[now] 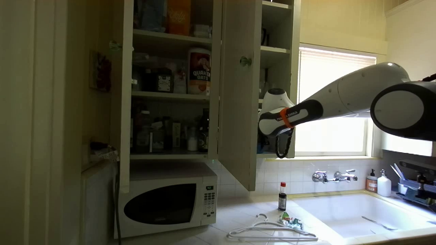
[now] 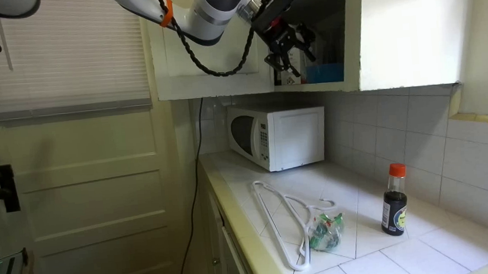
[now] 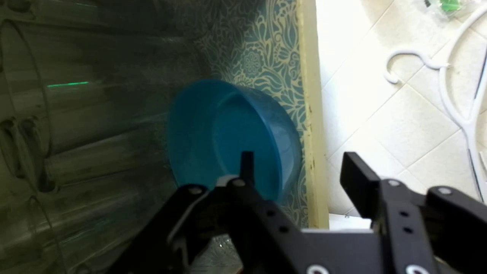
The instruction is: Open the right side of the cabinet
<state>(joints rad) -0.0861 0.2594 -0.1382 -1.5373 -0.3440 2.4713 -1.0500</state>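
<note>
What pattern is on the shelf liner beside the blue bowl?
The shelf liner is cream floral on teal, clearest in the wrist view.

The tiled counter [image 2: 376, 270] carries a microwave [image 2: 298, 139], hanger [image 2: 306, 236], bottle [image 2: 394, 212], apparently a wrapper [image 2: 328, 234].

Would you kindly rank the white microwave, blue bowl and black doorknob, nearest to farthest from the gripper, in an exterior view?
1. Blue bowl: in the cabinet, near the gripper.
2. White microwave: lower, on the counter.
3. Black doorknob: at the view's far left.
</note>
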